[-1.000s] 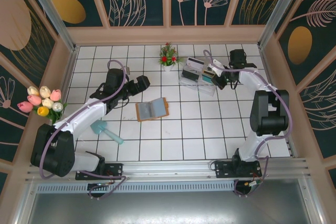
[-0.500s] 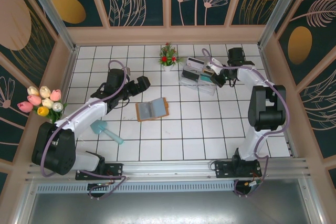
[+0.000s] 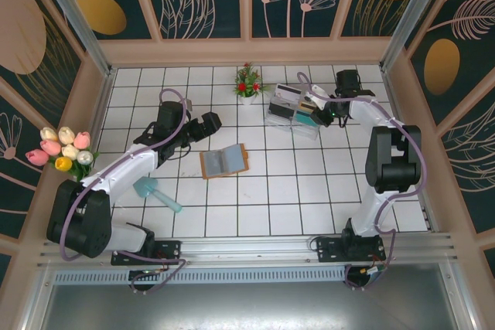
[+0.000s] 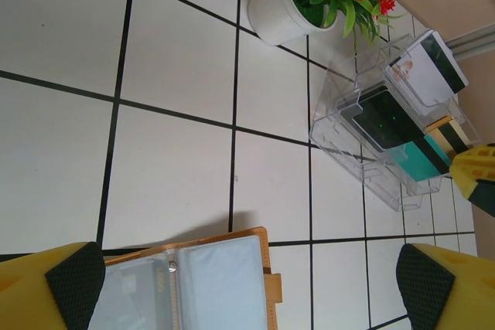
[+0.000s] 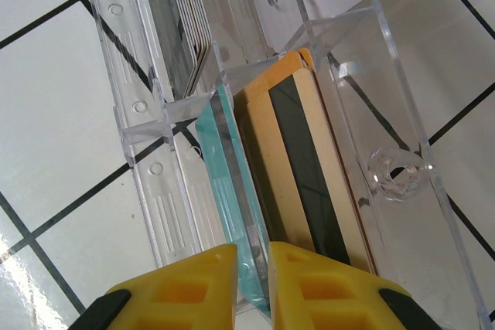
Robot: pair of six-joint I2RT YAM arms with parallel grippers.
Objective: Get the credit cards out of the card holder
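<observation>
the card holder (image 3: 224, 161) lies near the middle of the table (image 3: 255, 199). behind it to the right stands a tray (image 3: 282, 119), with a credit card (image 5: 232, 191) upright in one compartment against other cards (image 5: 309, 175). a potted plant (image 3: 247, 83) stands just left of the tray.

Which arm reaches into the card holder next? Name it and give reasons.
Left. The left fingers stand wide open right by the card holder; the right fingers are off at the clear tray, close around a teal card.
</observation>
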